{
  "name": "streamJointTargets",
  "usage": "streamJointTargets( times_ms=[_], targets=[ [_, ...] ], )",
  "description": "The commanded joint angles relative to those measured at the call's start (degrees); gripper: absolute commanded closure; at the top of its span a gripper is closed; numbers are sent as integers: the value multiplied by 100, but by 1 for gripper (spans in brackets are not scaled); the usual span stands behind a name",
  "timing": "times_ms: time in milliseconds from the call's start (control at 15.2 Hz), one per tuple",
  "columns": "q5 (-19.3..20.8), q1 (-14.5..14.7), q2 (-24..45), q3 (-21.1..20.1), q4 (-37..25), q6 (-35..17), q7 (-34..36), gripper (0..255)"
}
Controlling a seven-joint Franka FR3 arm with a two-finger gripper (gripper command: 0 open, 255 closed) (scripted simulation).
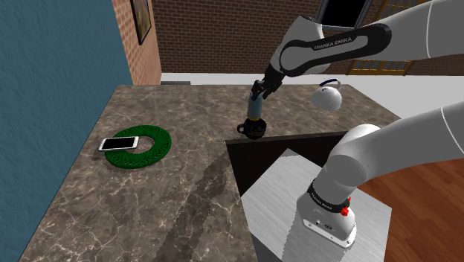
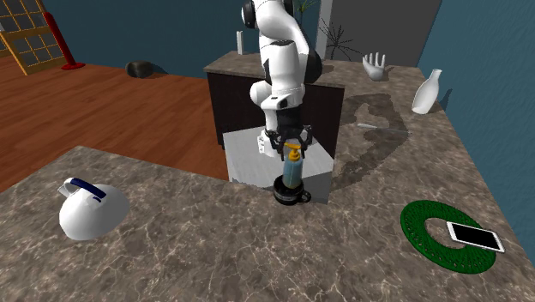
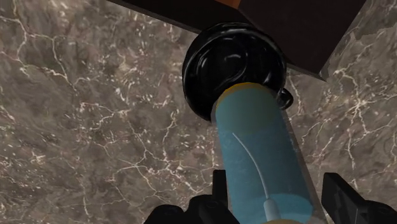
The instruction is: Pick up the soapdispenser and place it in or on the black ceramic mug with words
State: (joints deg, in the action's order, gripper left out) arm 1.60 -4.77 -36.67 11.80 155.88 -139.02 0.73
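Observation:
The soap dispenser (image 1: 254, 108) (image 2: 292, 172) (image 3: 261, 146), a pale blue bottle with an orange pump top, is held upright just over the glossy black mug (image 1: 252, 129) (image 2: 290, 192) (image 3: 216, 57). The mug rests on the marble counter at the edge of the dark gap beside the stand. My gripper (image 1: 258, 89) (image 2: 291, 146) (image 3: 277, 181) is at the bottle's upper end, one finger on each side. In the wrist view one finger (image 3: 219, 188) lies against the bottle, and the other finger (image 3: 337, 194) lies against its other side, so the gripper is closed on it.
A green ring (image 1: 137, 147) (image 2: 439, 233) with a white phone (image 1: 119, 142) (image 2: 476, 236) on it lies on the counter. A white kettle (image 1: 327, 97) (image 2: 90, 210) sits past the mug. A white vase (image 2: 426, 92) and hand figure (image 2: 374, 64) stand far off.

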Motion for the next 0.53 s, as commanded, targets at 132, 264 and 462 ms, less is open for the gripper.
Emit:
streamJointTargets(
  times_ms=[132, 264, 462],
  targets=[
    [0, 0, 1, 1, 0, -2, -1, 0],
    [0, 0, 1, 1, 0, -2, -1, 0],
    [17, -29, -173, -24, -73, 245, 14, 0]
  ],
)
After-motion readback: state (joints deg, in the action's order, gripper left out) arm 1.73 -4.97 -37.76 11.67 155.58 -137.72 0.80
